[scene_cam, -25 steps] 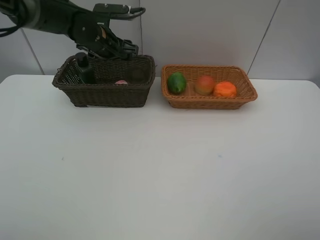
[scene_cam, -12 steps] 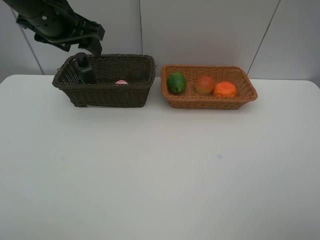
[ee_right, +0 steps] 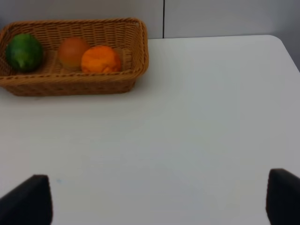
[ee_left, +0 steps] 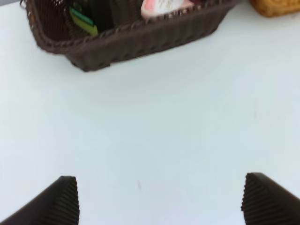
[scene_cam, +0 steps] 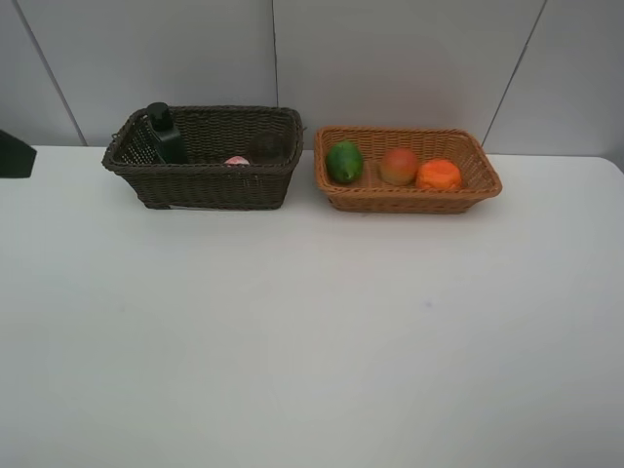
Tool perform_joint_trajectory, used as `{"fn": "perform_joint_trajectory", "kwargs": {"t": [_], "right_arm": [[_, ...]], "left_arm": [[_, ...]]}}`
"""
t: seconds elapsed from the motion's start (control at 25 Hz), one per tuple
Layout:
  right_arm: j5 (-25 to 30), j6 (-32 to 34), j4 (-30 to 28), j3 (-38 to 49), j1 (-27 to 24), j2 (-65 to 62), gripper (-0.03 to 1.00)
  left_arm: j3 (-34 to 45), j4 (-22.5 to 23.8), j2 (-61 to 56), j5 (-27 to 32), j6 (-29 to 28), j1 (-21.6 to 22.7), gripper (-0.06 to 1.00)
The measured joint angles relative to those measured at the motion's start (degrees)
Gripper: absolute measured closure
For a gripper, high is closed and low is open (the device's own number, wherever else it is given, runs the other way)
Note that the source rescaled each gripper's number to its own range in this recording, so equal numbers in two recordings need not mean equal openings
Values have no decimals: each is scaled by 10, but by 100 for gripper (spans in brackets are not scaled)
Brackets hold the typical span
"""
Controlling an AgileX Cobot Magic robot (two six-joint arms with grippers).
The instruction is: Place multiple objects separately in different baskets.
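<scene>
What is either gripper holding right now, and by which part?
Nothing. The left gripper and right gripper both stand open over bare table, with nothing between their fingertips.

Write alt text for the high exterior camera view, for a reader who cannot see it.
Two wicker baskets sit side by side at the back of a white table: a dark brown basket holding a black bottle and a pink item, and a tan basket holding a green fruit, a peach-coloured fruit and an orange.

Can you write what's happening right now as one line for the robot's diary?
stage: sorting looks done | dark basket: black bottle, pink bottle | tan basket: green fruit, peach fruit, orange | both grippers: open, empty
</scene>
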Motion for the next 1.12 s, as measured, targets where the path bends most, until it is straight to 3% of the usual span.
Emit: {"fn": "perform_joint_trajectory", "kwargs": {"t": [0.2,0.48,0.72,1.12], "right_arm": [[0,0,0,0,0,0,-2],[0,0,0,0,0,0,-2],[0,0,0,0,0,0,-2],[0,0,0,0,0,0,-2]], "left_arm": [[46,-1,-121,36,2,0,4],[104,-4,-268,135,2,0,4],[135,-28,-367,189,2,0,4],[139,-25,-455,181,9,11,4]]}}
